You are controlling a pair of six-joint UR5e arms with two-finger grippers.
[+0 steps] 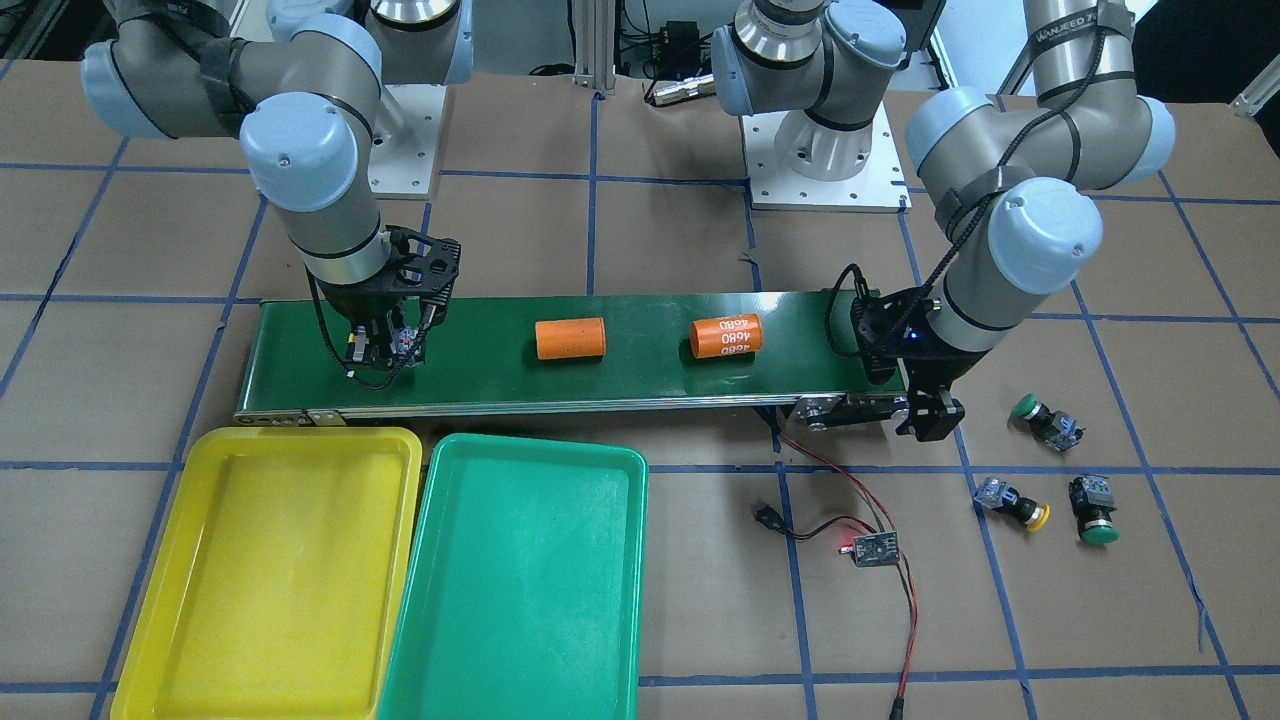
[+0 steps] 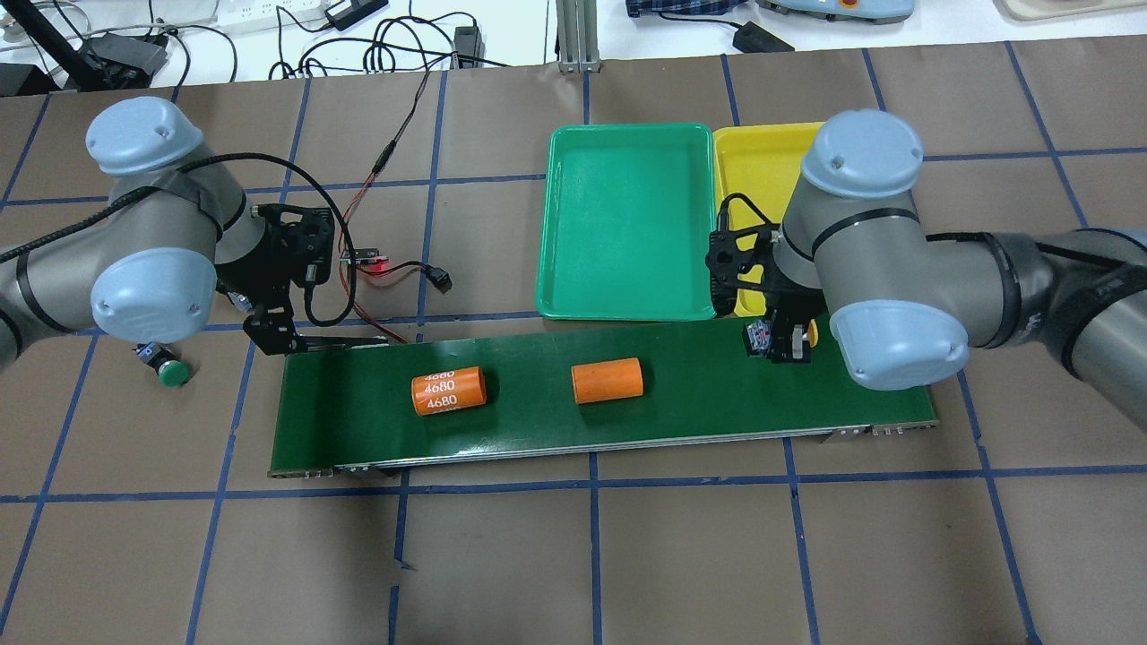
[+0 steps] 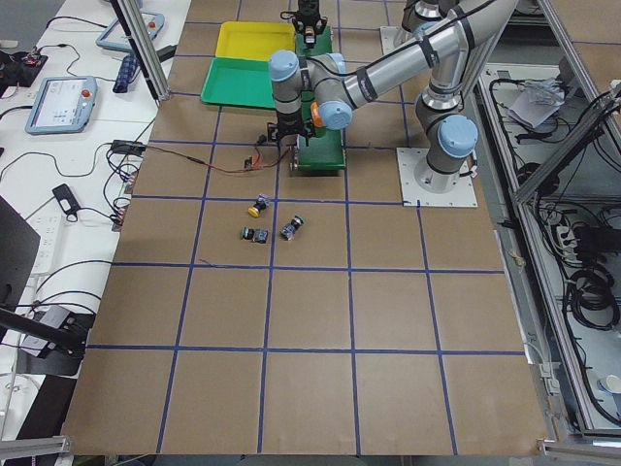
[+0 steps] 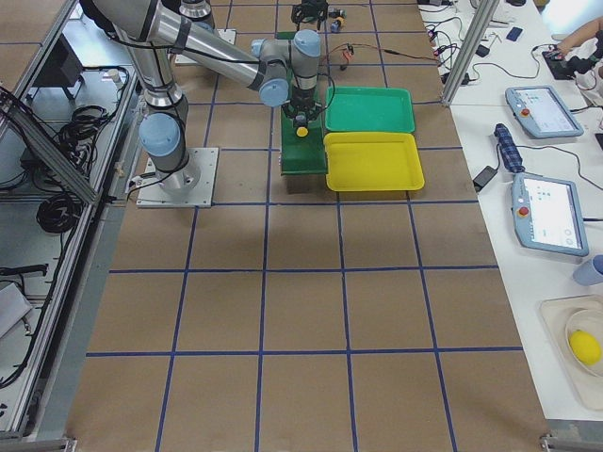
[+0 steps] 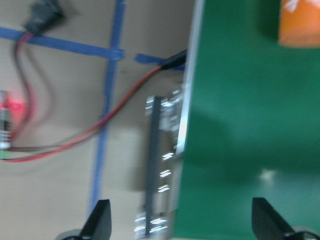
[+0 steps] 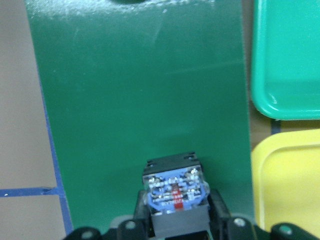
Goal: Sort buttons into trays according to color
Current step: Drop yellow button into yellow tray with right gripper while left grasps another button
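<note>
My right gripper (image 1: 386,348) is shut on a yellow button (image 2: 781,339) and holds it just over the conveyor's end beside the trays. In the right wrist view the button's grey-blue switch block (image 6: 173,193) sits between the fingers. The yellow tray (image 1: 270,570) and the green tray (image 1: 520,590) lie side by side and hold nothing. My left gripper (image 1: 926,420) hangs open at the belt's other end, its fingertips (image 5: 102,221) wide apart with nothing between them. On the table beyond it lie a green button (image 1: 1040,416), a yellow button (image 1: 1016,503) and another green button (image 1: 1094,510).
Two orange cylinders (image 1: 570,338) (image 1: 727,336) lie on the dark-green conveyor belt (image 1: 480,370). A small circuit board (image 1: 870,548) with a red light and red-black wires sits near the belt's left-arm end.
</note>
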